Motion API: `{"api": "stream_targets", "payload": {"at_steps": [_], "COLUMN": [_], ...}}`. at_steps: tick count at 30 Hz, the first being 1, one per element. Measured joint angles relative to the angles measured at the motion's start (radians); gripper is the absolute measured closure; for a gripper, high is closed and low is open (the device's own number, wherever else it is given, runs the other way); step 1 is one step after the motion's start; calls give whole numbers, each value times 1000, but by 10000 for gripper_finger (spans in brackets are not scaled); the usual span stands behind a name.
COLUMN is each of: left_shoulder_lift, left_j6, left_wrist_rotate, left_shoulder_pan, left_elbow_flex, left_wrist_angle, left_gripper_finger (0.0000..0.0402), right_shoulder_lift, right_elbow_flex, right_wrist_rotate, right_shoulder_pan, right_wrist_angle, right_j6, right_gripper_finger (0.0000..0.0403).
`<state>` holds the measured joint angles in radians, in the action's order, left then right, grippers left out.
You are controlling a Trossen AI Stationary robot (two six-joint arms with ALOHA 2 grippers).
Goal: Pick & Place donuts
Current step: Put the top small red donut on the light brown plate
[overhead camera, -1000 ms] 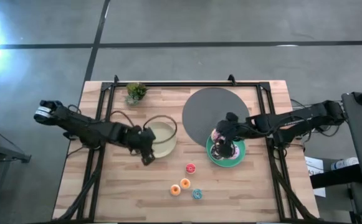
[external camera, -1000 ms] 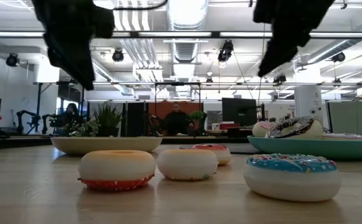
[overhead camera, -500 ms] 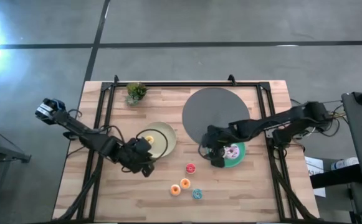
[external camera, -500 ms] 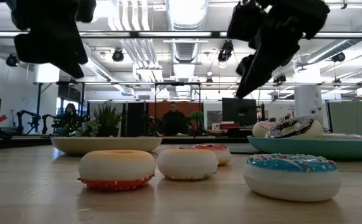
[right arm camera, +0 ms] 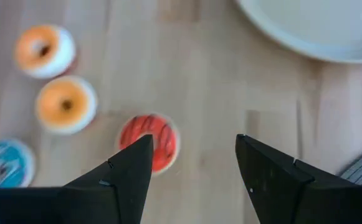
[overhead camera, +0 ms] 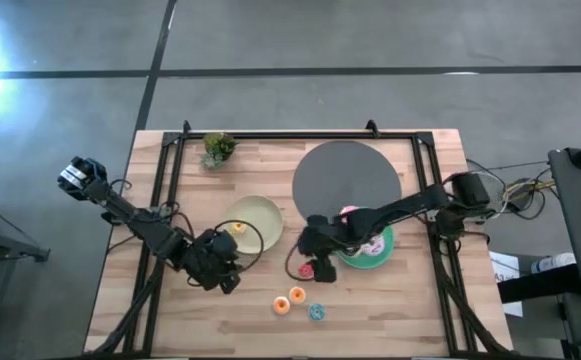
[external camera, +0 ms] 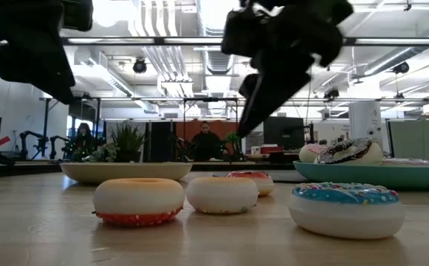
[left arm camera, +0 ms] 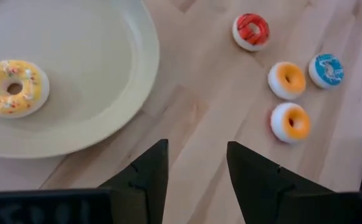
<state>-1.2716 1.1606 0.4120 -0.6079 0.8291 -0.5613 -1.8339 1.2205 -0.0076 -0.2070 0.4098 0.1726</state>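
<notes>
Right gripper (overhead camera: 317,262), fingers spread and holding nothing, hangs above the small red-iced toy donut (right arm camera: 148,142) on the wooden table (overhead camera: 390,310); I see bare wood open toward six o'clock. Left gripper (left arm camera: 196,171), also spread and empty, sits just off the round cream plate (left arm camera: 112,81) at its seven o'clock; its wrist view shows me the yellow sprinkled mini donut (left arm camera: 12,88) on that plate. Two orange-iced rings (overhead camera: 289,299) and a blue one (overhead camera: 316,312) lie near the front edge.

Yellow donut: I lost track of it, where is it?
In the high view, the yellow donut lies on the cream plate, left of centre, near the left gripper.
</notes>
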Motion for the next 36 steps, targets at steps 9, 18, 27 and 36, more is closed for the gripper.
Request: {"api": "stream_targets", "payload": {"at_steps": [9,18,27,36], "left_shoulder_lift": [2,17,19,19], "left_j6": [-2,2,3,43], "left_wrist_rotate": [79,117,143,147], "left_shoulder_pan": [-66,-74,-74,-74], "left_elbow_flex": [0,0,0,0], "left_wrist_angle": [-67,-152,-157,-158], "left_gripper_finger": [265,265,265,265], "right_shoulder_lift": [-175,-192,-193,-197], "right_elbow_flex": [154,180,160,142], "right_wrist_rotate": [1,-42,-45,-85], "right_shoulder_pan": [-11,-14,-21,-22], "right_wrist_angle": [134,193,167,148], "right_j6": [19,12,39,30], "right_gripper_finger": [184,184,211,297]}}
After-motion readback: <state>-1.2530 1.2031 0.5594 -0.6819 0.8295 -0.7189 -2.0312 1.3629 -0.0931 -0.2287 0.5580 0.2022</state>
